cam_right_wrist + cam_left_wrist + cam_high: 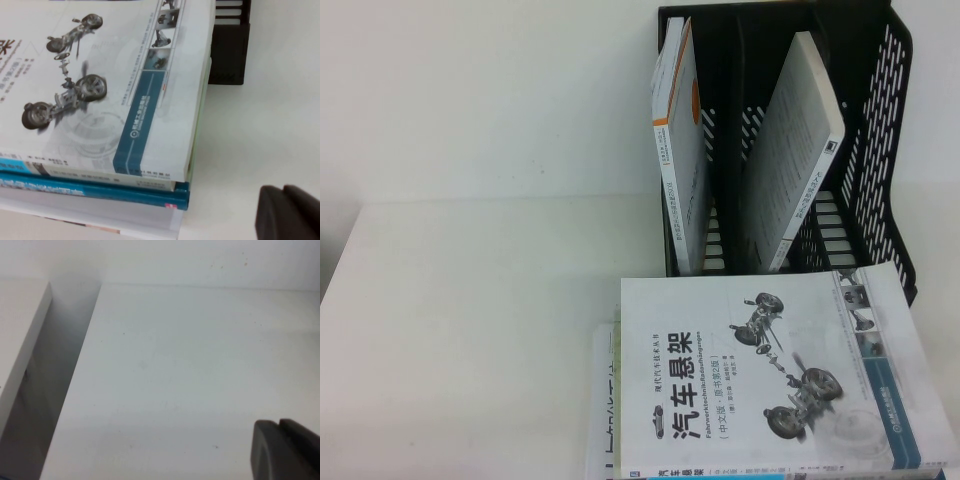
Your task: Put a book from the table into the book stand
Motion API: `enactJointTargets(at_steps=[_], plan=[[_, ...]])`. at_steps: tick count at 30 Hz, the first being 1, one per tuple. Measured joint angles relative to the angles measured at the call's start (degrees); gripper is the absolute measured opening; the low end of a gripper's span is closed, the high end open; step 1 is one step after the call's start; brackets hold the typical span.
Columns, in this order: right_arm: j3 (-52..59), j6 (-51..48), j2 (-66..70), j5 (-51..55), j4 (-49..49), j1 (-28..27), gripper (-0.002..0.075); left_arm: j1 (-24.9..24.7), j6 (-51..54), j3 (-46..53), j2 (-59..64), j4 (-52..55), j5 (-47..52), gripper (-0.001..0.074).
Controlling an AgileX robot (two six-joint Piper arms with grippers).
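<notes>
1. Clearly, the top book [775, 375], white with a car-suspension cover, lies on a stack of books [100, 200] at the near right of the tabletop [470, 320], just in front of the black book stand [880, 150].
2. Risk: its edges overhang the books beneath, so a pinch at one corner could tilt it, slide it off, or drag the teal book [165, 192] along.
3. Risk: lifted flat, it may strike the stand's near rim.
4. Inside the stand, one white book [678, 160] leans in the left slot and another [790, 150] in the right.
5. The left gripper [285, 450] hovers over bare tabletop; the right gripper [287, 212] hangs beside the stack's corner. Both pairs of fingers are closed.
</notes>
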Motion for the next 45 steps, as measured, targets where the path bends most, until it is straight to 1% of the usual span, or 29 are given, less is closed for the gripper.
enactJointTargets(at_steps=[7, 41, 45], plan=[[0.0, 0.0, 0.0, 0.0, 0.0, 0.0, 0.0006, 0.2, 1.6, 0.0, 0.0, 0.0, 0.0, -0.0002], [0.0, 0.0, 0.0, 0.0, 0.0, 0.0, 0.0006, 0.2, 1.8, -0.1, 0.0, 0.2, 0.5, -0.0002], [0.0, 0.0, -1.4, 0.0, -2.4, -0.7, 0.0006, 0.2, 1.8, -0.1, 0.0, 0.2, 0.5, -0.0002]])
